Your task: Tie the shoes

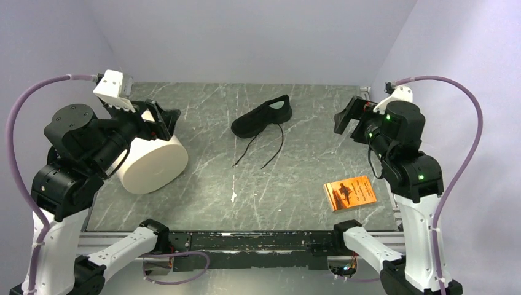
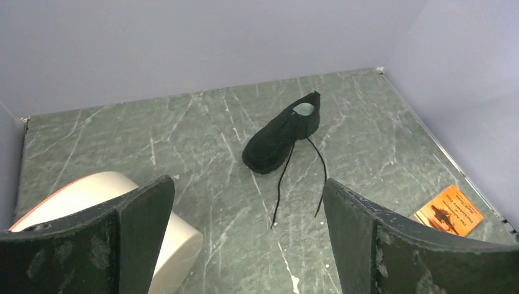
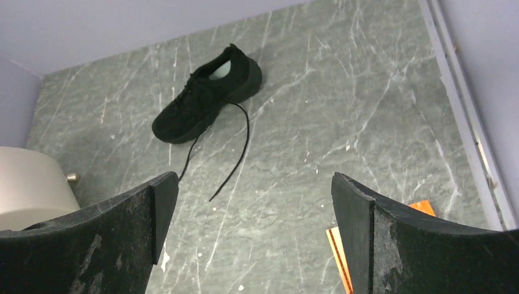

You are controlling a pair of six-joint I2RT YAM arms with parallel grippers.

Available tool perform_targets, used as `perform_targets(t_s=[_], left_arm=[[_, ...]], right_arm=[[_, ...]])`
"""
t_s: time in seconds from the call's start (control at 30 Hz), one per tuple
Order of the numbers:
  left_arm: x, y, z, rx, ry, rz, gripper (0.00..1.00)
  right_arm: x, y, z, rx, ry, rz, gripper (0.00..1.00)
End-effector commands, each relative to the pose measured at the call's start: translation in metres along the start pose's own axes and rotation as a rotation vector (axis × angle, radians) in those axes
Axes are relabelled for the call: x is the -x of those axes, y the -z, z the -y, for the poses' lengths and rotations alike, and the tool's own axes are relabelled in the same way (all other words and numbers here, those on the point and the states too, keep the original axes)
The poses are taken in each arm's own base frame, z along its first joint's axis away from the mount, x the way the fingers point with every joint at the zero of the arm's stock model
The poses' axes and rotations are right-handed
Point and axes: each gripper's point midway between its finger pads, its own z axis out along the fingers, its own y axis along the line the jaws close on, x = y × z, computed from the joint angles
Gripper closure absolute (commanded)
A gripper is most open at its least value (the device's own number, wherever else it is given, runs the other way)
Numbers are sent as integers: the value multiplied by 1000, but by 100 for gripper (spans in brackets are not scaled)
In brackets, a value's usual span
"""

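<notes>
A single all-black low-top shoe (image 1: 261, 117) lies at the back middle of the table, heel to the right, pale insole showing. Its two thin black laces (image 1: 264, 147) trail loose and untied toward the front. It also shows in the left wrist view (image 2: 283, 133) and the right wrist view (image 3: 205, 96). My left gripper (image 1: 161, 120) is open and empty, raised at the left, well apart from the shoe. My right gripper (image 1: 349, 118) is open and empty, raised at the right, also apart from it.
A big white roll (image 1: 153, 163) lies on its side under the left arm. An orange booklet (image 1: 351, 192) lies at the front right. Grey walls close the table at back and sides.
</notes>
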Motion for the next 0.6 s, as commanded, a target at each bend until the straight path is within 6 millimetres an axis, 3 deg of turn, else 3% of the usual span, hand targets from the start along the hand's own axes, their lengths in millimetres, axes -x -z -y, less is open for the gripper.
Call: perform_targets(t_s=[0.0,0.27,0.57], left_arm=[[0,-4,-7,22,25,9,4],[-9,-29,3,-34,37,-38,4],[-20,-76,27,-145,64,-117,3]], right_arm=[[-9,-18,0,-13,-52,-28,0],[-31,-77,-5,-15,-80,-104,0],[-58,-175,-31,104,-30,-187,0]])
